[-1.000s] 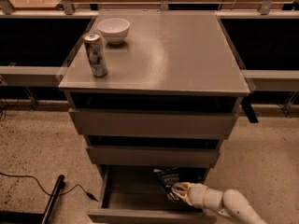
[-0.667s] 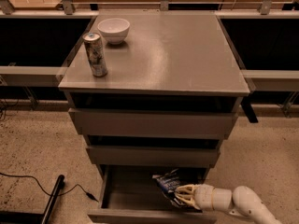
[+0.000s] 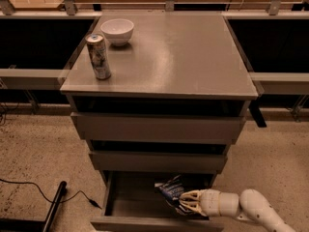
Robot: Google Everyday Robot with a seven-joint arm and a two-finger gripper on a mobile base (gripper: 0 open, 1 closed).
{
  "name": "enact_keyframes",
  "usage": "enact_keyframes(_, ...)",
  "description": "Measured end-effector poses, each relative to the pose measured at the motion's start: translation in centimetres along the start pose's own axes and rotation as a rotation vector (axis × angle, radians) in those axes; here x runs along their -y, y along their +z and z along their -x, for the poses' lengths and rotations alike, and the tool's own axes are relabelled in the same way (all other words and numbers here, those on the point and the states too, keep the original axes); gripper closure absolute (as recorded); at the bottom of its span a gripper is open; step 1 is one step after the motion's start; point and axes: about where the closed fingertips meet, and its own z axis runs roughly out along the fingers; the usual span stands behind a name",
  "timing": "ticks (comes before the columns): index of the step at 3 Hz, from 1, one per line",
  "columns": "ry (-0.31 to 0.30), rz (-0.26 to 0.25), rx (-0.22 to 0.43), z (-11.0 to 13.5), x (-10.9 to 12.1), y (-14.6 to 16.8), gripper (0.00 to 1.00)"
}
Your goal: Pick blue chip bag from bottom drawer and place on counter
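Blue chip bag [image 3: 170, 189], a small crinkly dark blue foil packet with white lettering, lies in the open bottom drawer [image 3: 126, 206], the lowest and shallowest of 3 grey trays, toward its right rear.

At far left, a thin black cable [image 3: 29, 185] and a black pole [image 3: 54, 207] lie on the speckled floor. Next comes the flat, glossy grey counter [image 3: 183, 57]. A tall silver patterned can [image 3: 98, 56] stands upright near its left front corner, and a round white bowl [image 3: 117, 31] sits just behind the can. Neither has shifted over the last 1 second. The right part of the counter is bare.

Further right and low down, the pale ribbed gripper [image 3: 187, 202] is against the bag's lower right end, overlapping the foil. I cannot tell whether its jaws pinch the bag or are only set about it. The rounded white arm [image 3: 256, 209] runs off to the lower right.

Little has changed over that second. The bag is in nearly the same spot, but being raised off the drawer floor. The gripper has stayed on it, while the arm behind has swung outward to the right. My reading is that the grasp is settled and the lift has begun. The carry up to the counter lies mostly ahead. The bag sits close under the middle drawer, so it will likely need drawing forward before it can rise further.
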Motion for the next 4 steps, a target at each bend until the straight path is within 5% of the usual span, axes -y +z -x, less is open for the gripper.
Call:
enact_keyframes(1,-0.15,0.028,0.061,4.1,-1.0,-2.5,1.0)
enact_keyframes(2,-0.384,0.068,0.15,10.3,-2.8,-7.3,1.0)
enact_keyframes(3,-0.598,0.109,0.165,16.9,-4.3,-11.1,1.0)
enact_keyframes(4,-0.738,0.138,0.104,23.2,-4.6,-12.9,1.0)
